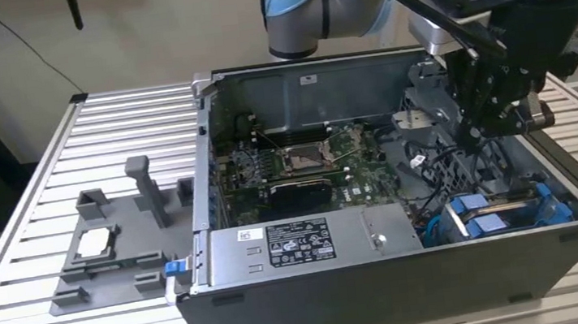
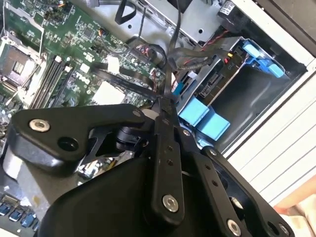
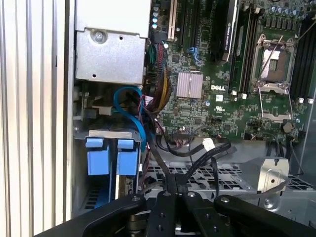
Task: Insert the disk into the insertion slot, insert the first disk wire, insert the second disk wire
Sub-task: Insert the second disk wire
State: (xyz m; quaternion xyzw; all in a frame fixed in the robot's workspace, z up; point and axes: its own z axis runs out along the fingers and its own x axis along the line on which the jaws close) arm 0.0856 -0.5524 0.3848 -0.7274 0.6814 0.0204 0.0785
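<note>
A green motherboard [image 1: 306,164] lies beside the grey power-supply box [image 1: 298,243].

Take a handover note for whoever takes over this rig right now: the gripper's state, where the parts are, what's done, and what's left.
Gripper: fingers shut on a thin black wire, inside the open case near the drive corner.
Disk: seated in the insertion slot, with its blue tabs showing.
Done: disk insertion.
Left: both disk wires. I cannot tell whether either is plugged in yet.

End effector [image 2: 165,111] grips a black wire [image 2: 174,54] (beside the disk [image 2: 217,84]).
</note>
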